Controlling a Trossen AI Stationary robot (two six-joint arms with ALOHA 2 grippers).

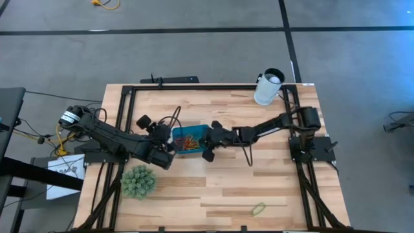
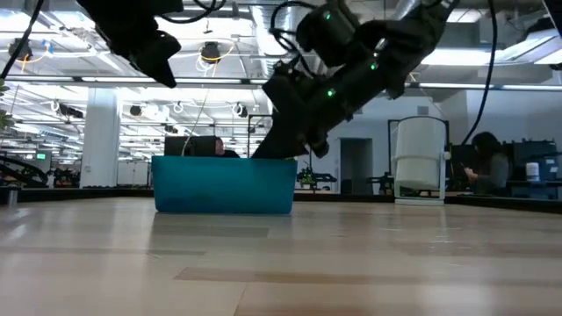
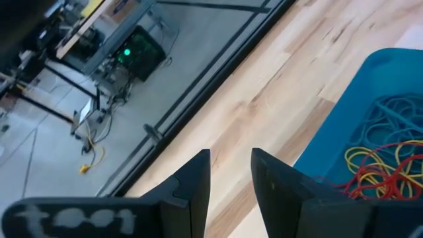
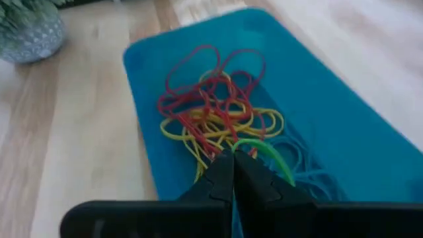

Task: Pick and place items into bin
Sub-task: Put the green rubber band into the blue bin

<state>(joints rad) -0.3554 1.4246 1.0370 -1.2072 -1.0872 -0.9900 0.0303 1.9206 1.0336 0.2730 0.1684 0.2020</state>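
The teal bin [image 1: 202,129] stands mid-table and holds a tangle of red, yellow and blue bands [image 4: 211,112]. My right gripper [image 4: 232,155] is over the bin's right end [image 1: 208,147], shut on a green band [image 4: 268,153]. My left gripper [image 3: 231,168] is open and empty, beside the bin's left end [image 1: 167,150]. In the low view my right gripper's fingers [image 2: 277,145] dip behind the bin's wall [image 2: 224,186]. Another green band [image 1: 258,208] lies flat on the table near its front edge. My right gripper pinches the green band at one end of its loop [image 4: 243,143] between its two fingertips. The fingers slant down into the bin from the table's right. The band's free part [image 4: 284,170] curves away over the other bands in the bin.
A green spiky ball [image 1: 138,182] in a pale pot stands at the front left, near my left arm. A white cup [image 1: 268,87] stands at the far right corner. Bare wood lies between the bin and the front edge.
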